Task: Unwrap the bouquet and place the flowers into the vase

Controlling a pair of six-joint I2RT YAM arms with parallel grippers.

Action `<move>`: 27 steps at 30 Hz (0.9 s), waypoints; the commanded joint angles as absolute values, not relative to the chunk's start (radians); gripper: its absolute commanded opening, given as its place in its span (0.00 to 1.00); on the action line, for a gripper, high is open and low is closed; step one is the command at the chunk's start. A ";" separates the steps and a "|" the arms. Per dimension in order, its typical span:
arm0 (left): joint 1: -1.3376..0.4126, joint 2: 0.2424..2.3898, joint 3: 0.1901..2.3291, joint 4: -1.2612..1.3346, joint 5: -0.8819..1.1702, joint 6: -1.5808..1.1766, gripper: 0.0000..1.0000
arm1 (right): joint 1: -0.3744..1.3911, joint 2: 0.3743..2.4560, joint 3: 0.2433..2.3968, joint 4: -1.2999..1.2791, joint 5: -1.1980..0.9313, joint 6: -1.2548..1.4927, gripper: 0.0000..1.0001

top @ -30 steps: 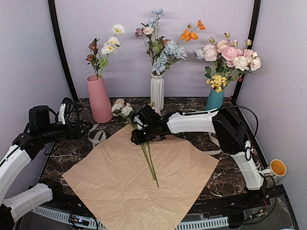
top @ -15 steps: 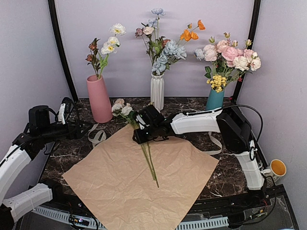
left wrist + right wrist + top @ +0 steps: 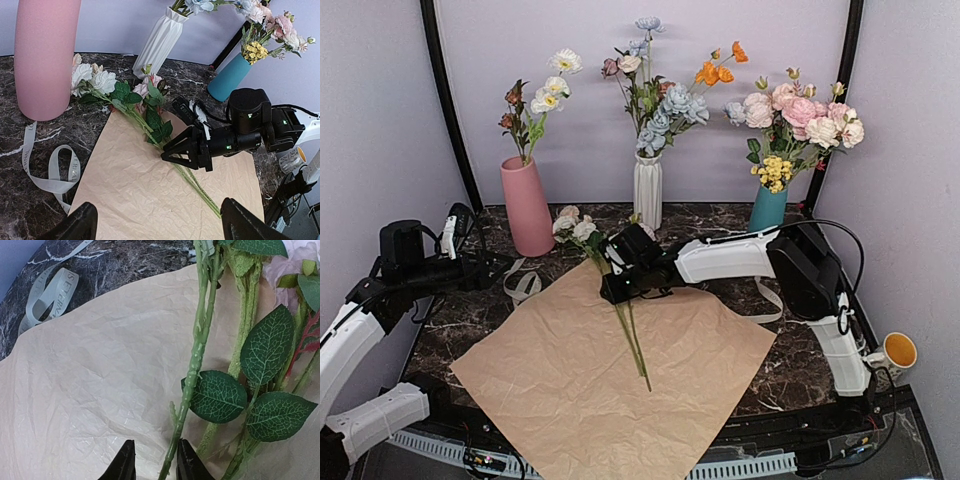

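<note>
The wrap lies unfolded as a flat kraft paper sheet (image 3: 570,385). Several flowers (image 3: 572,227) lie on it with blooms toward the pink vase (image 3: 527,205) and long green stems (image 3: 632,335) running down the sheet. My right gripper (image 3: 608,291) sits low over the stems. In the right wrist view its fingers (image 3: 155,464) straddle one green stem (image 3: 197,355), which lies against the right finger, with a gap left on the other side. A few stems stand in the pink vase (image 3: 45,55). My left gripper (image 3: 160,226) hovers wide open at the left, holding nothing.
The cream ribbon (image 3: 523,285) lies loose on the marble left of the paper. A white ribbed vase (image 3: 648,190) and a teal vase (image 3: 767,207) with other bunches stand at the back. A yellow-lined mug (image 3: 898,352) sits at the far right edge.
The right gripper's jaws have narrowed around the stem and the arm has edged slightly right. The left arm has not moved.
</note>
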State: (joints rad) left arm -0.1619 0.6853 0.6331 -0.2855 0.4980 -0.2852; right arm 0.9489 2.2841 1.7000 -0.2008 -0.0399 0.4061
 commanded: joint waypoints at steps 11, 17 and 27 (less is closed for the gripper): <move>-0.163 0.665 0.620 -0.270 0.510 -0.282 0.88 | 0.946 2.313 1.690 -0.188 -0.040 0.438 0.22; -0.164 0.647 0.615 -0.266 0.510 -0.286 0.88 | 0.949 2.327 1.695 -0.229 0.000 0.451 0.26; -0.163 0.698 0.618 -0.265 0.518 -0.283 0.88 | 0.970 2.325 1.672 -0.200 -0.008 0.466 0.17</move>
State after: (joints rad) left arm -0.1619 0.6827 0.6312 -0.2848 0.4988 -0.2852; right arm 0.9573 2.3024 1.6836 -0.2150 -0.0196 0.4568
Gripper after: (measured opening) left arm 0.875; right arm 0.187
